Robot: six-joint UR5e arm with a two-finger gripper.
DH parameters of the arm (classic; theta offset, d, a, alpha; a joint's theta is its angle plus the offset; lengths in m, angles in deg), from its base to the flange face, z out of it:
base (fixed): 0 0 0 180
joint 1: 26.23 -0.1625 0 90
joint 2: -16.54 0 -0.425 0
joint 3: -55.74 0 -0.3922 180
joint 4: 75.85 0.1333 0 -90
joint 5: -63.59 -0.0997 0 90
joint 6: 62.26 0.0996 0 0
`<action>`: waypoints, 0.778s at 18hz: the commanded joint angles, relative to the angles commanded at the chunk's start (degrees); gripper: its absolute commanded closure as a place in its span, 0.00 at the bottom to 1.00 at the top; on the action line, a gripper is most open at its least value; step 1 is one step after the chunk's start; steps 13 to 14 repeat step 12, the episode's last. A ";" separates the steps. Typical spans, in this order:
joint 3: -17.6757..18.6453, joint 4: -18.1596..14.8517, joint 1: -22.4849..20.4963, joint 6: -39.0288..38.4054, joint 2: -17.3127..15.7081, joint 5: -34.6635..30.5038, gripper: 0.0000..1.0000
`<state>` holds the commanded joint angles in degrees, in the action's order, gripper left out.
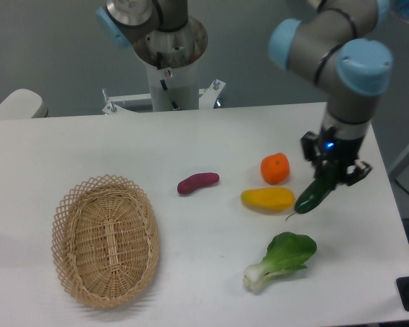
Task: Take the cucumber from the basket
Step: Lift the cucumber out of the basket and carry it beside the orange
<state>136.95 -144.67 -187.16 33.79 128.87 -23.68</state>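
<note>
The dark green cucumber [315,193] hangs tilted in my gripper [332,174] at the right side of the table, its lower end just right of the yellow fruit [268,198] and well above the tabletop. The gripper is shut on the cucumber's upper end. The oval tan wicker basket [68,211] stands at the left front of the table with nothing in it, far from the gripper.
An orange fruit [275,168] sits behind the yellow fruit. A small purple sweet potato [198,182] lies mid-table. A bok choy [282,257] lies in front of the gripper. The robot base [170,61] stands at the back edge.
</note>
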 joint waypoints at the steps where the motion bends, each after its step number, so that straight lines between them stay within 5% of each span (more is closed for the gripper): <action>1: 0.00 -0.09 -0.18 0.62 0.00 0.00 0.74; 14: -0.18 -0.79 -0.18 0.72 0.00 -0.09 0.74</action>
